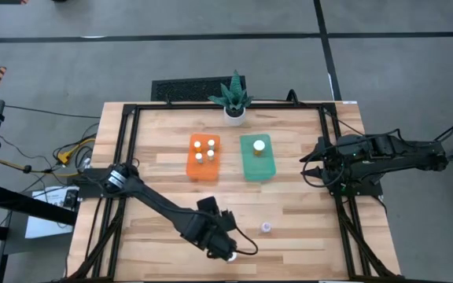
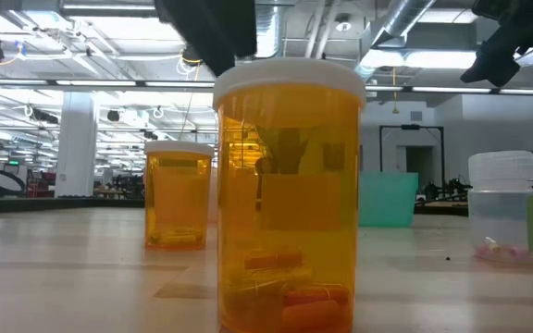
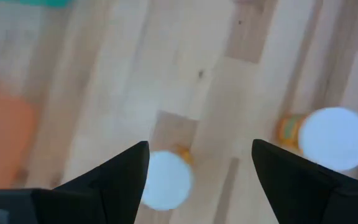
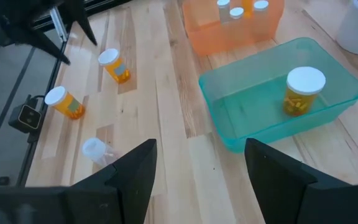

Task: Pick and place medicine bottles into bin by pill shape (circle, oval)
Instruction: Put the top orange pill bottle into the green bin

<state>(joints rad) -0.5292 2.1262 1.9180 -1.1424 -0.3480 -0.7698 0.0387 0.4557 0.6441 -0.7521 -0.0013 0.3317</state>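
Amber bottle (image 2: 288, 194) stands under the left tool (image 3: 197, 180), fingers spread; a skewed descent could topple it. Right tool (image 4: 201, 180) waits, spread, near the green bin (image 4: 229, 140).

Bright even light, left wrist view blurred

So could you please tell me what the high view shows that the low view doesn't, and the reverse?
Only the high view shows the orange bin with four bottles, the plant pot, and both arms whole, the left end effector over the near bottles. Only the low view shows pills inside the nearest amber bottle. Both show the green bin and the clear bottle.
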